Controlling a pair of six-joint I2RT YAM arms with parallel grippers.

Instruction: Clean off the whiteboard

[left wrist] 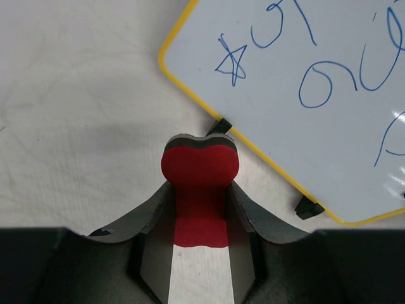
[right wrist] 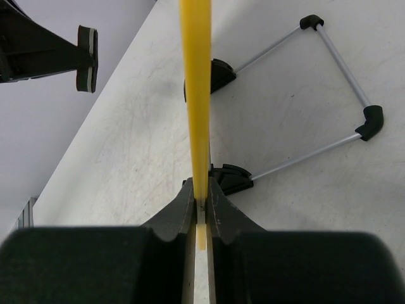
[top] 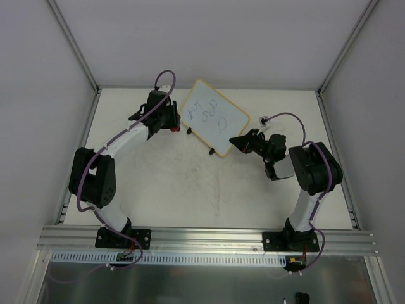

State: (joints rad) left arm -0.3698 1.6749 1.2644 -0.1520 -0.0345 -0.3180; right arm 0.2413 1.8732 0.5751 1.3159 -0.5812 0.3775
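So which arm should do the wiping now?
Left. The left claw holds the red eraser right beside the board, near the blue scribbles. The right claw is shut on the board's yellow edge, likely steadying it, and has no eraser.

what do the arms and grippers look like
The left arm and right arm have white tube links and bulky black joints, each trailed by a looping purple cable. The left gripper and right gripper are black, with dark grey wedge-shaped fingers.
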